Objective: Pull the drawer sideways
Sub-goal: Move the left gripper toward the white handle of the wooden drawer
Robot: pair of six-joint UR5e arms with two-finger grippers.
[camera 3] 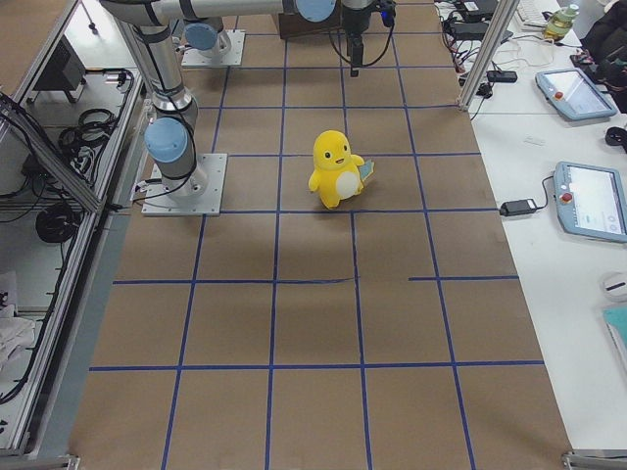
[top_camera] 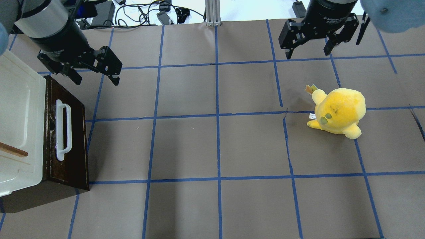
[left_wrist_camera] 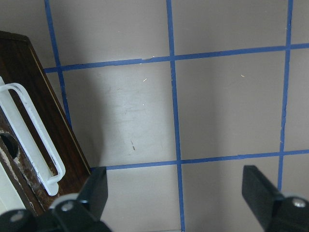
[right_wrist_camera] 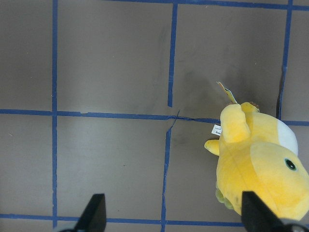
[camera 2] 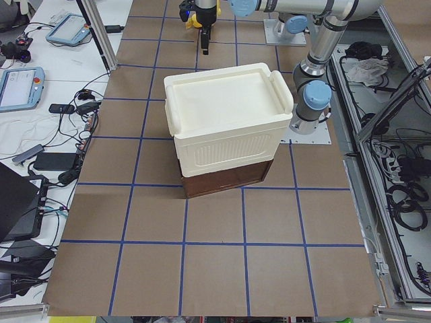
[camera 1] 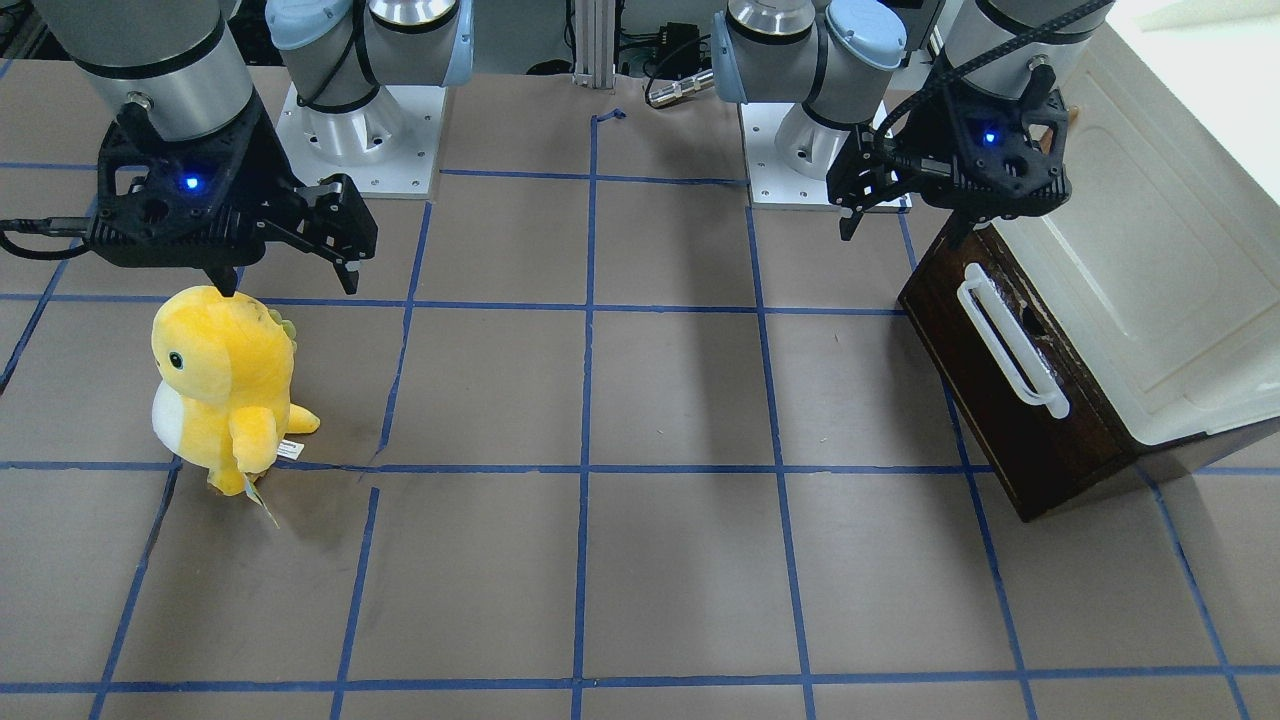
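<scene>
The drawer [top_camera: 71, 139] has a dark brown front panel and a long white bar handle [top_camera: 63, 130]. It sits under the white cabinet at the table's left side. It also shows in the front view [camera 1: 985, 385] and at the left edge of the left wrist view [left_wrist_camera: 24, 121]. My left gripper [top_camera: 97, 80] is open and empty. It hovers above the table just past the far end of the drawer front, clear of the handle. My right gripper [top_camera: 307, 53] is open and empty, high over the far right of the table.
The large white cabinet [top_camera: 16, 109] stands over the drawer, with a thin wooden stick [top_camera: 13, 150] on its front. A yellow plush toy [top_camera: 338, 111] stands on the right side, below and in front of my right gripper. Blue tape lines grid the brown table [top_camera: 215, 146].
</scene>
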